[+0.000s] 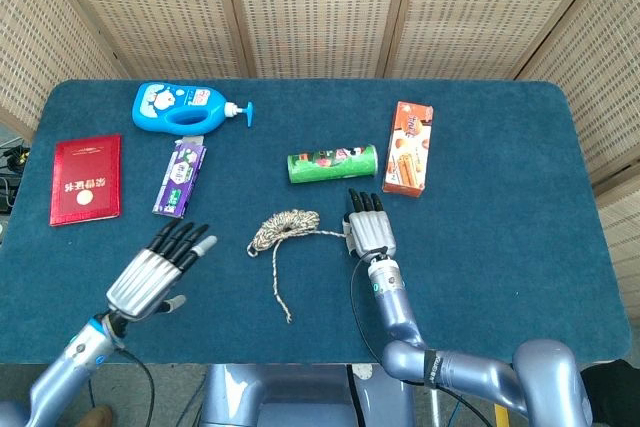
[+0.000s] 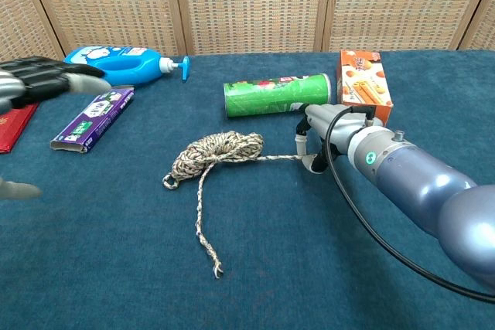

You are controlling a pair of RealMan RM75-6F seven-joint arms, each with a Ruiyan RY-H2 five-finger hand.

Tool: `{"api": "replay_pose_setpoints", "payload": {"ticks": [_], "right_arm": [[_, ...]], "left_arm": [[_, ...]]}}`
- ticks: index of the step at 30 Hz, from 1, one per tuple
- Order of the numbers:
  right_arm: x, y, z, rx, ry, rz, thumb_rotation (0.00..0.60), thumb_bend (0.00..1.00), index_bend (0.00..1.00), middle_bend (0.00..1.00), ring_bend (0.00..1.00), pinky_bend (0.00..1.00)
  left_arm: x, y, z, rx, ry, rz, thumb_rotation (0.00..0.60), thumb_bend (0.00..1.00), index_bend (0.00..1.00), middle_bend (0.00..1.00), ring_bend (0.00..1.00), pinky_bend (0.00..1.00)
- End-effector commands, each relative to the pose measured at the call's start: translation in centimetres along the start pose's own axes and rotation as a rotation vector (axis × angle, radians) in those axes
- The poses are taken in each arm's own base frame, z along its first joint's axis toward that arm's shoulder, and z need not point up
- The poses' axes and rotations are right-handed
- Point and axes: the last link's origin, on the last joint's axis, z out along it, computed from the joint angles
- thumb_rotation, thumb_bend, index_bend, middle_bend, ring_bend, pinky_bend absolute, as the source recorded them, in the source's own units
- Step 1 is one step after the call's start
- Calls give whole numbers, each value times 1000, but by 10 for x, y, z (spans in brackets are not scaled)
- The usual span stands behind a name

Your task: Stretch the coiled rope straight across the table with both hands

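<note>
The rope (image 1: 285, 225) lies as a small coil mid-table, seen in the chest view as the coil (image 2: 220, 148). One loose tail runs toward the front edge, ending at the tail tip (image 1: 288, 319). A straight strand leads right to my right hand (image 1: 368, 227), which pinches that rope end at its thumb side (image 2: 302, 158) with its other fingers stretched forward. My left hand (image 1: 160, 267) hovers open left of the coil, fingers spread and pointing toward it. It shows blurred at the chest view's left edge (image 2: 46, 83).
Behind the rope lie a green can (image 1: 332, 163) and an orange box (image 1: 409, 147). A blue pump bottle (image 1: 185, 107), a purple packet (image 1: 180, 178) and a red booklet (image 1: 86, 179) sit at the back left. The blue table (image 1: 500, 247) carries all of them.
</note>
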Motion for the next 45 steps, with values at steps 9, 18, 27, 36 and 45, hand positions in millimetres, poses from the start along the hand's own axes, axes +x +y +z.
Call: {"api": "replay_pose_setpoints", "payload": {"ticks": [9,18,27,36,45], "right_arm": [[2,-2,2,1,-15,16,600,469,688,0,0,33],[2,-1,5,-12,-19,13,600,469,688,0,0,33],[3,2,5,-25,-22,3,600,469,688,0,0,33],[5,8,8,-43,-27,22,600,472,688,0,0,33],[2,12,10,-55,-33,26,600,472,688,0,0,33]], "left_arm": [[-23,51,90,-259,-81,0,600,236,482,0,0,0],[-40,64,103,-291,-171,56,600,253,484,0,0,0],[-57,76,112,-297,-217,72,600,272,483,0,0,0],[-63,83,120,-282,-225,67,600,293,483,0,0,0],[-69,80,126,-263,-244,70,600,293,494,0,0,0]]}}
